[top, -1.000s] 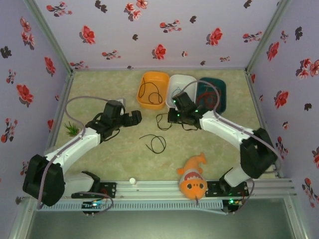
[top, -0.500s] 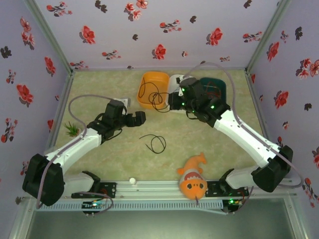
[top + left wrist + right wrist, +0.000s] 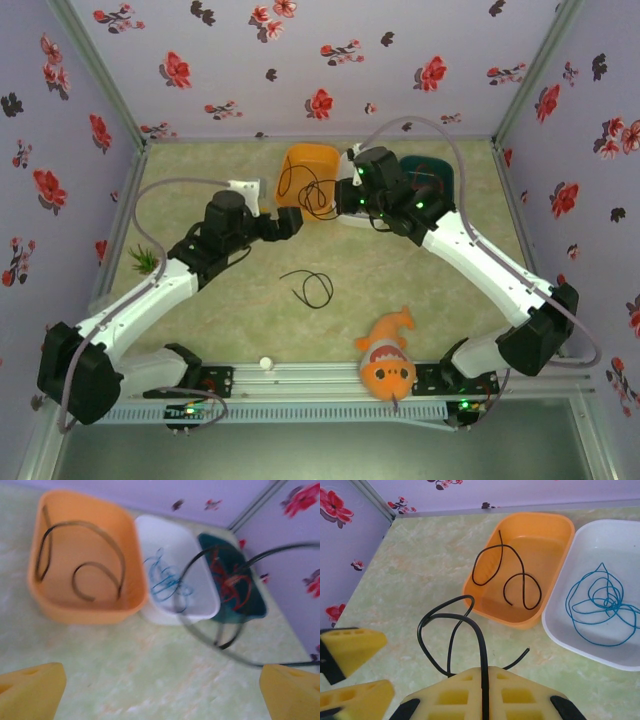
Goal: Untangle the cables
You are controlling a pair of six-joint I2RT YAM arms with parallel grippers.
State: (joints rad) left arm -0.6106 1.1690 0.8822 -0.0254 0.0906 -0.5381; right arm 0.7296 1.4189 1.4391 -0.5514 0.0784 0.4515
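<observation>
the right gripper [image 3: 482, 680] is squeezing shut on a black cable [image 3: 482, 650]. the cable is going up between its two yellow fingers and bending into big loose loops. the loops are hanging just in front of the orange tray [image 3: 495, 611], above the table [image 3: 230, 320].

the left gripper [image 3: 288, 222] is wide open - its yellow fingertips are sitting far apart and holding nothing. it is hovering near the orange tray, on the tray's left side, and pointing at the right gripper.

three trays are sitting in a row by the far edge of the table, close to the middle of that edge. the orange tray is on the left, and a second black cable [image 3: 500, 542] is curling inside it. the white tray [image 3: 590, 545] is next to it, and a blue cable [image 3: 612, 597] is lying in it in a messy bunch. the dark green tray [image 3: 210, 542] is on the right - a red cable [image 3: 232, 582] is curling up inside.

one more black cable [image 3: 305, 273] is lying by itself on the table, near the middle, well apart from the trays and both grippers.

an orange fish toy [image 3: 388, 362] is resting by the near edge, right of the middle. a little green plant [image 3: 143, 260] is sitting by the left edge.
</observation>
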